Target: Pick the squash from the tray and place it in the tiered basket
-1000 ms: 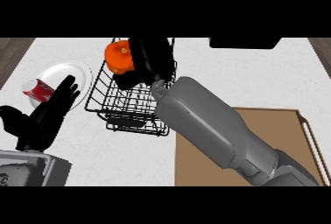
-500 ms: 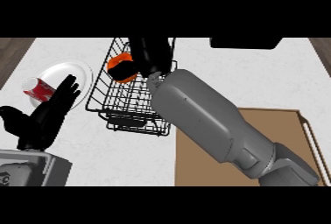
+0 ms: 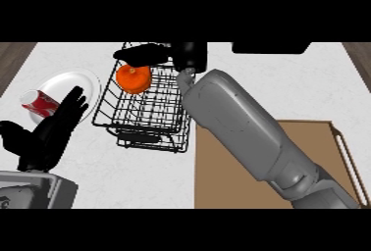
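- Squash (image 3: 135,79) sat lower than in the earlier frame, now inside the black wire tiered basket (image 3: 145,120), in its upper left part; earlier it was held higher, near the basket's top rim.
- Right hand (image 3: 161,53) reached over the basket's far rim; fingers stretched out just above the squash, no longer wrapped round it; whether they touched it could not be told.
- Right forearm crossed from the lower right, hiding the basket's right edge and part of the brown tray (image 3: 319,142).
- Left hand (image 3: 45,135) unchanged at the view's left, fingers straight and spread, resting.
- White plate (image 3: 66,84) with a red can (image 3: 39,101) lay left of the basket, partly behind the left hand.
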Tool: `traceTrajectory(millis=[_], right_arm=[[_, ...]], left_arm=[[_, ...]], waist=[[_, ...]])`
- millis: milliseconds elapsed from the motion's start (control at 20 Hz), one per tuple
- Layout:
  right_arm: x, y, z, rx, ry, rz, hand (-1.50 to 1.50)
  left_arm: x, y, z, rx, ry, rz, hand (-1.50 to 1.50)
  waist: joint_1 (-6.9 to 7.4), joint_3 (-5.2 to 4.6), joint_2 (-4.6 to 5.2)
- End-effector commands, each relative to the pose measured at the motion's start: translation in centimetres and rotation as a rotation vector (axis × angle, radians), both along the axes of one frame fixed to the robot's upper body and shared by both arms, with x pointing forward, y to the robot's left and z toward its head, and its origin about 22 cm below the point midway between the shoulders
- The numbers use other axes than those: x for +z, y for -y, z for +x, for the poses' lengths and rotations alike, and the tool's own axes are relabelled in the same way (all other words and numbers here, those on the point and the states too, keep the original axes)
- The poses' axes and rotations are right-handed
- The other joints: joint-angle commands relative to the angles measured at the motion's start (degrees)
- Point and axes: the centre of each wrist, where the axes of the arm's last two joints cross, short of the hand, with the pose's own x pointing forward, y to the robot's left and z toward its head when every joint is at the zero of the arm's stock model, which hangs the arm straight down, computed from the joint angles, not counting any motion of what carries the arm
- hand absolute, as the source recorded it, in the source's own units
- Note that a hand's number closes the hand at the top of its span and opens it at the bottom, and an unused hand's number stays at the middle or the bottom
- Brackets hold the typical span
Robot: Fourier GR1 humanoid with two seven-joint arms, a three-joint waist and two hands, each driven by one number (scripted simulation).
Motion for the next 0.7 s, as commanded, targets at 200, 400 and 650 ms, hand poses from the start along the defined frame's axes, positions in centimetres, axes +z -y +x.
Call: traceTrajectory(millis=[200, 400, 650], right_arm=[[1.1, 7.9, 1.7, -0.153, 0.07, 0.204, -1.5], [2.6, 13.0, 2.4, -0.216, 0.068, 0.238, -1.5], [2.5, 20.5, 1.5, -0.245, 0.086, 0.246, -1.5]], left_arm=[[-1.1, -0.3, -1.3, 0.041, -0.041, -0.007, 0.0], [-1.1, -1.1, -0.4, 0.042, -0.045, -0.015, 0.0], [-2.1, -0.3, -2.0, 0.035, -0.059, -0.036, 0.0]], waist=[[-1.29, -0.41, -0.25], [-1.76, -0.45, -0.14], [-1.74, -0.44, -0.14]])
